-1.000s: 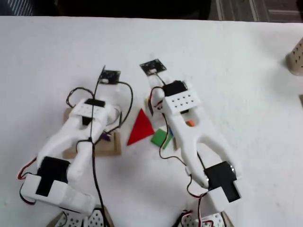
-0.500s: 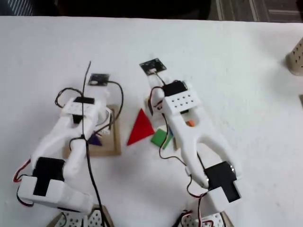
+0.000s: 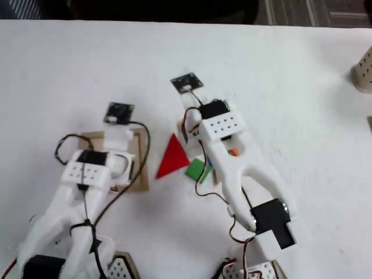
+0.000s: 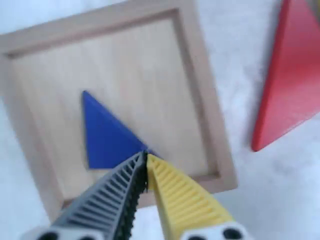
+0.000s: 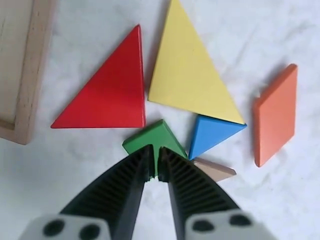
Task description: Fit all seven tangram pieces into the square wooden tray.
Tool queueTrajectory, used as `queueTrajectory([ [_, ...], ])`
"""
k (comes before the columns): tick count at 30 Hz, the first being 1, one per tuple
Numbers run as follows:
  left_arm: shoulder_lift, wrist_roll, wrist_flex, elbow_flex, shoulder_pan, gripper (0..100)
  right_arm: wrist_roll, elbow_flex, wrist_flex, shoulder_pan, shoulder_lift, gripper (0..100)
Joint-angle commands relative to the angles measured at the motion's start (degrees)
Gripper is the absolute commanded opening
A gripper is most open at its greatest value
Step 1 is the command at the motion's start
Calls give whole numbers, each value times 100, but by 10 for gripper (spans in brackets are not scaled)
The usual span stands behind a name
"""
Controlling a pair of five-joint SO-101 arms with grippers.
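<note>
Left tool (image 4: 145, 161): fingers closed tip to tip, holding nothing, over a corner of the blue triangle (image 4: 105, 137), which lies flat inside the tray (image 4: 202, 90). Right tool (image 5: 155, 167): fingers all but closed, empty, tips at the green piece (image 5: 155, 140). On the bench (image 3: 290, 75), the red triangle (image 3: 172, 156) lies at the tray's 3 o'clock, with the green piece at its 4 o'clock. The yellow triangle (image 5: 187, 80), small blue triangle (image 5: 212, 131), orange piece (image 5: 274, 115) and tan piece (image 5: 215, 170) lie nearby, outside the tray.

the left hand (image 4: 146, 156) pulled back, leaving the blue triangle (image 4: 105, 132) in the tray (image 4: 201, 85).
</note>
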Motion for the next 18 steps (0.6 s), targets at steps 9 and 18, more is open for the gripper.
queueTrajectory([
  [9, 1675, -35, 0, -923, -699, 21, 44, -18, -145, 31, -259, 18],
  [18, 2044, 431, -659, -1442, -734, 22, 35, -18, -145, 40, -259, 18],
])
